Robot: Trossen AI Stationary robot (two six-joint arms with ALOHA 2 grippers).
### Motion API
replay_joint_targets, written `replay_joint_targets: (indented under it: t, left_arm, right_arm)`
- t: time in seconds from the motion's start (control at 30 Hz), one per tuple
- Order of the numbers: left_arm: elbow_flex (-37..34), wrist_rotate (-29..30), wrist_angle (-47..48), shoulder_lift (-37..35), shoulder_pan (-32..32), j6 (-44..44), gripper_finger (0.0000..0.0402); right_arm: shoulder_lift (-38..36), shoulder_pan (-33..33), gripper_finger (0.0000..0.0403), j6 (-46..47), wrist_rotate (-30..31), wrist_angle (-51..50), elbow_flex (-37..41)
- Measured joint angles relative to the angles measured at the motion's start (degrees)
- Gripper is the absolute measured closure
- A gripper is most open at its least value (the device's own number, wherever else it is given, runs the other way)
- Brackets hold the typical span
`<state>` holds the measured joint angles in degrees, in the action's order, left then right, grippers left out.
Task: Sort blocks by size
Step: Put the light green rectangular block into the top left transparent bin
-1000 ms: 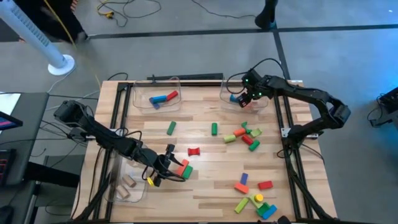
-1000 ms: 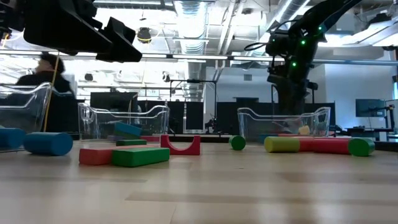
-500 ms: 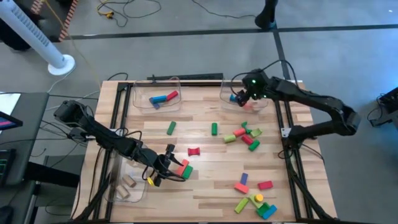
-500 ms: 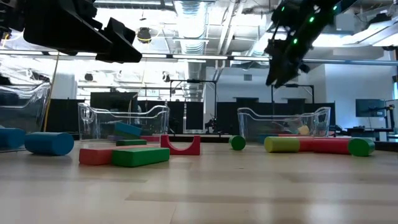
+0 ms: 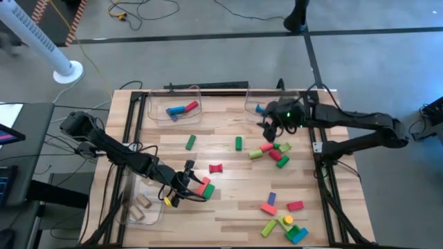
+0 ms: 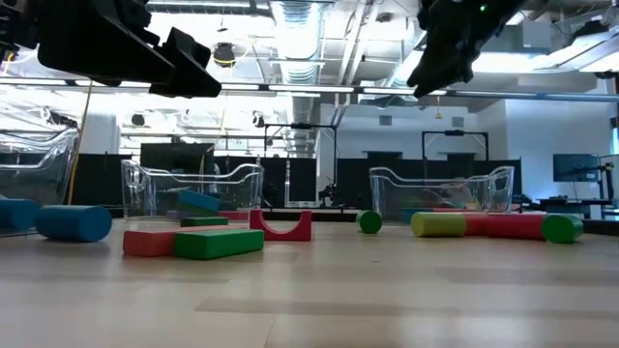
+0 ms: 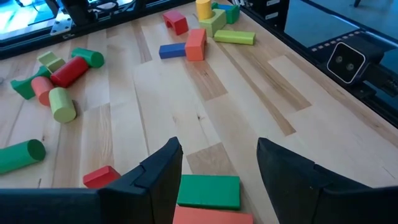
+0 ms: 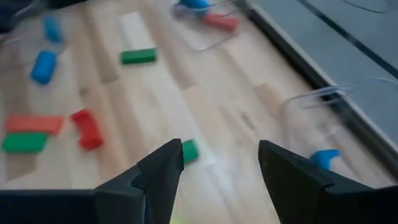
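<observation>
Tabletop (image 5: pixel 221 162) of pale wood planks stands on a grey floor with black tape lines and loose cables. A white fan base (image 5: pixel 67 71) sits on the floor beyond the table's far left corner. The low view shows ceiling ducts, lights and dark monitors behind the table.

Three clear bins: far left bin (image 5: pixel 174 105) holds blue and red blocks; far right bin (image 5: pixel 266 104) holds a blue piece; near left bin (image 5: pixel 140 205) holds two plain wood blocks.

Remaining blocks (image 5: pixel 271 151) lie scattered across the middle and right of the table, with a second cluster at the near right edge.

Left gripper (image 5: pixel 181 190) hovers over a green block (image 7: pixel 209 190) and an orange block (image 7: pixel 211 216), fingers spread, grasping nothing. Right gripper (image 5: pixel 268 127) hangs above the table near the far right bin, fingers apart and empty.

The right wrist view is motion-blurred. The orange block is cut off in the left wrist view.
</observation>
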<state>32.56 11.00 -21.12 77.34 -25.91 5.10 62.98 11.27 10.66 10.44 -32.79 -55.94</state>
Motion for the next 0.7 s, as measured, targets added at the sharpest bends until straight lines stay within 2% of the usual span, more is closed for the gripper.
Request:
replay_joint_targets:
  t: [0.27,0.4,0.53,0.7]
  left_arm:
    - [0.00,0.39,-0.73,0.00,0.00,0.26,0.0200]
    - [0.00,2.80,-2.87,-0.07,0.00,2.89,0.0200]
    - [0.26,5.60,-3.29,-2.08,0.11,6.58,0.0200]
    - [0.50,6.43,-3.37,-5.50,0.17,10.24,0.0200]
  right_arm:
    - [1.16,-7.37,0.0159,-0.02,0.07,-2.98,-0.02]
    - [1.21,-10.27,0.0159,0.06,0.13,-5.18,-0.02]
    - [1.21,-12.88,0.0159,1.94,0.13,-6.01,-0.02]
    - [1.18,-16.32,0.0159,4.25,0.13,-6.06,-0.02]
